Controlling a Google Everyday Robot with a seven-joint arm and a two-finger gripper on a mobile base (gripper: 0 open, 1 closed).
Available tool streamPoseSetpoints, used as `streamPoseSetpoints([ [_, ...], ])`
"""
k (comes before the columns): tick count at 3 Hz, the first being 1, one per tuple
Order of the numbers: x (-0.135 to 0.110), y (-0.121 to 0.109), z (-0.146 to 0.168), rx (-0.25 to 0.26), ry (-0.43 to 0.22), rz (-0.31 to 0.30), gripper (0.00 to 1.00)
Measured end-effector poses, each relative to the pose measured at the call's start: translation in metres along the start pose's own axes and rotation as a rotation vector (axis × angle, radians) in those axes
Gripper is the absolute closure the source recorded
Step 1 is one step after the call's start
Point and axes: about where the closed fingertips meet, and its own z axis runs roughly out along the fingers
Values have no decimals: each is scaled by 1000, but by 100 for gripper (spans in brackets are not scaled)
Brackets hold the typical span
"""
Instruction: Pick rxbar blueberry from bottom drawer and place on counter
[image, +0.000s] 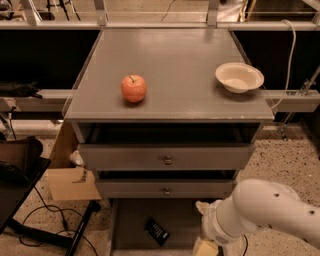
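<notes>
Item: rxbar blueberry (157, 231), one; a small, flat, dark-wrapped bar with pale print.
Location: flat on the floor of the bottom drawer (131, 225), slightly left of centre, turned askew to the drawer walls, touching none of them.
Handling (judged): light; the bar inside is probably firm but slightly bendable. The foil-like wrapper is likely slick and crinkly, and it is not fragile.
Hold (judged): across the short width at mid-length, coming from above. The bar lies low, so the pinch must reach almost to the drawer floor, aligned with its skewed long edges.
Bottom drawer: one, pulled out, holding only the bar as far as can be seen.
Gripper (205, 248): one, at the picture's lower edge, at about 4 o'clock from the bar and near it, on the white arm (265, 212) that enters from the right. It holds nothing visible, and it is fully open.
Knobbed drawers: two, above the bottom drawer: upper (167, 157), lower (165, 189).
Counter (170, 55): one grey surface at 12 o'clock from the bar, with free room at its centre.
Apple (134, 88): one, on the left of the counter.
Bowl (239, 77): one, pale, at 3 o'clock from the apple, well apart from it.
Cardboard box (70, 182): one, on the floor at 9 o'clock from the cabinet.
</notes>
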Motion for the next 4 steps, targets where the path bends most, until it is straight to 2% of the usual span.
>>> streamPoseSetpoints([
  [1,16,-27,62,11,-71,74,0],
  [2,19,-31,83,10,-104,103,0],
  [3,19,-31,83,10,-104,103,0],
  [4,27,-40,108,14,-130,108,0],
])
